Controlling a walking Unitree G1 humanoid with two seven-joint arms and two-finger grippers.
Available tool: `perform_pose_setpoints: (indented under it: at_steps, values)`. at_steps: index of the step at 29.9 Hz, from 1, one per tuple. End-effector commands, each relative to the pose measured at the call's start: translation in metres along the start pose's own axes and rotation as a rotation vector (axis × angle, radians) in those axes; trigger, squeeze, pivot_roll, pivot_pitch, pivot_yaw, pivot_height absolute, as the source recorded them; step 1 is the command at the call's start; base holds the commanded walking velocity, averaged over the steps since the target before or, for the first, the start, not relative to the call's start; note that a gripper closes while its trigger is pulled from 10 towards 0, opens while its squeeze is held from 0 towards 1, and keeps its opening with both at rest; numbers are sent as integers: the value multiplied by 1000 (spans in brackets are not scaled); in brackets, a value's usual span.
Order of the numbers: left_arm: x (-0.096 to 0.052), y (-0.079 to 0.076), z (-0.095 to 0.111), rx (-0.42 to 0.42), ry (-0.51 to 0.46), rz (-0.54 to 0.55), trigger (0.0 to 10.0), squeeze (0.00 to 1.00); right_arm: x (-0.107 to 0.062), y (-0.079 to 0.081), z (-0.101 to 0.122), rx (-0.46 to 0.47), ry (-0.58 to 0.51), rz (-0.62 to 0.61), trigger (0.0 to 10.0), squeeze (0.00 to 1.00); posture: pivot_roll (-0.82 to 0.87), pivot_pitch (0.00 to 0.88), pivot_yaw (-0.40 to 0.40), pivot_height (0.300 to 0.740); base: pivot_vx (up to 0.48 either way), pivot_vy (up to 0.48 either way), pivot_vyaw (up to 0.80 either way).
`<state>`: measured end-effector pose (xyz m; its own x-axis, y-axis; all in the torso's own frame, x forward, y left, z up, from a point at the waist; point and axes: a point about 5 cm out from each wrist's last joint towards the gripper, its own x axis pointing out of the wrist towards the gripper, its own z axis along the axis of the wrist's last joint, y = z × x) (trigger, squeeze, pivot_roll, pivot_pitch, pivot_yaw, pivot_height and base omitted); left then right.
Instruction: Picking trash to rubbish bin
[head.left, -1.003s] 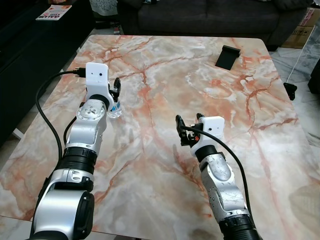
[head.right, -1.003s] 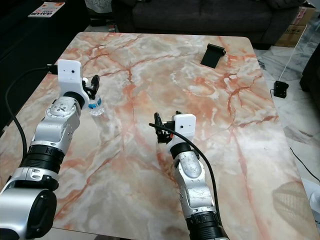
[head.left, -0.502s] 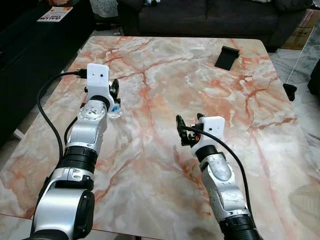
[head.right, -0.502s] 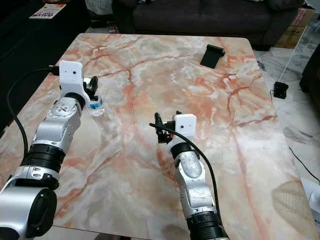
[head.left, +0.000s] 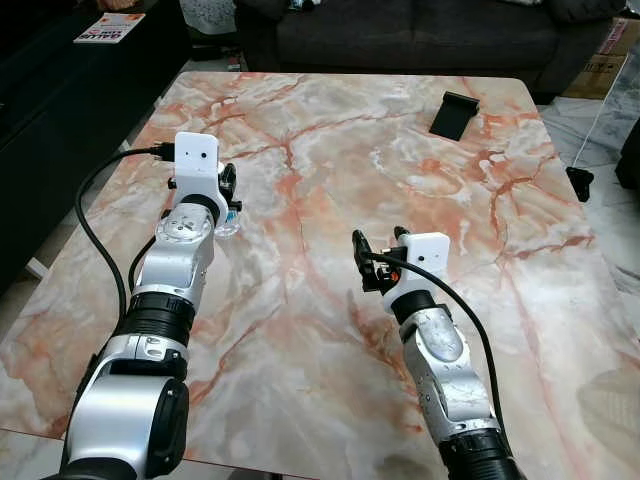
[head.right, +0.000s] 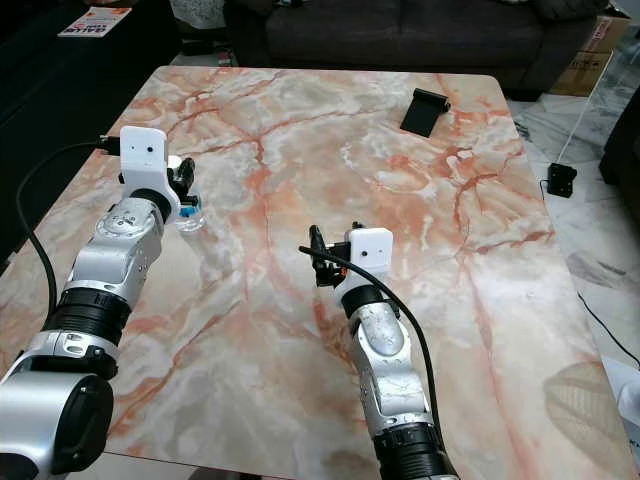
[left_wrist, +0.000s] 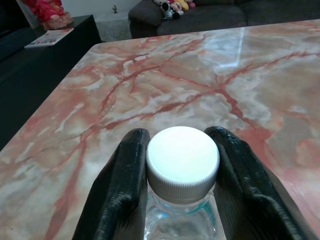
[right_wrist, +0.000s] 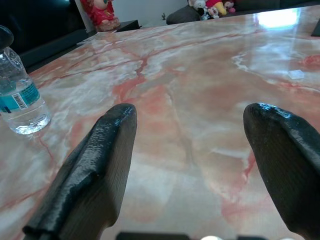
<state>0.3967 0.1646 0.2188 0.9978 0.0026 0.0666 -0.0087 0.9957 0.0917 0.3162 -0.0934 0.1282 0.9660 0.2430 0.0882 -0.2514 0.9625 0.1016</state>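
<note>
A small clear water bottle (head.left: 229, 227) with a white cap (left_wrist: 182, 159) and a blue label stands upright on the marble table (head.left: 330, 130), at its left side. My left gripper (head.left: 229, 188) sits over the top of the bottle. In the left wrist view both black fingers (left_wrist: 127, 185) press on either side of the cap, so the gripper is shut on it. My right gripper (head.left: 378, 246) hovers open over the middle of the table with nothing between its fingers. From the right wrist view the bottle (right_wrist: 20, 97) stands off to one side, well apart from it.
A black wedge-shaped stand (head.left: 455, 115) lies at the far right of the table. A dark sofa (head.left: 420, 30) runs behind the table. A dark cabinet with a magazine (head.left: 108, 25) stands on the left. A small black device (head.left: 580, 180) lies on the floor at right.
My left gripper has come down a little onto the bottle's top and its fingers have drawn in around the cap. The right arm has not moved.
</note>
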Motion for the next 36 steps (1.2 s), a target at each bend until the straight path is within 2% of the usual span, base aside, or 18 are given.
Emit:
perform_pose_setpoints:
  at_steps: [1,10,15,17,18,25,28,36]
  values:
    - [2,7,8,14,-21,20,0,0,3,3,0,5,-6,10,10000,0,55,146,38,740,0,0,0]
    - [-2,11,3,38,-22,22,0,0,8,5,1,10,-9,16,10000,0,70,122,39,740,0,0,0]
    - [-12,10,-2,85,-82,11,0,0,12,4,4,8,-24,12,10000,0,73,97,44,740,0,0,0]
    - [-15,7,-2,70,-106,-12,0,0,14,3,5,8,-30,11,10000,0,76,89,45,740,0,0,0]
    - [-23,3,-5,61,-141,-37,10000,0,17,2,9,8,-45,9,10000,0,82,80,45,740,0,0,0]
    - [-45,-2,-21,-3,-167,5,10000,0,26,0,16,9,-76,8,10000,0,91,63,37,740,0,0,0]
    - [-55,-4,-25,3,-200,17,10000,0,29,-1,19,4,-86,10,10000,0,105,48,27,740,0,0,0]
    - [-64,-4,-28,-4,-205,28,10000,0,35,-3,20,-1,-99,7,10000,0,109,8,41,740,0,0,0]
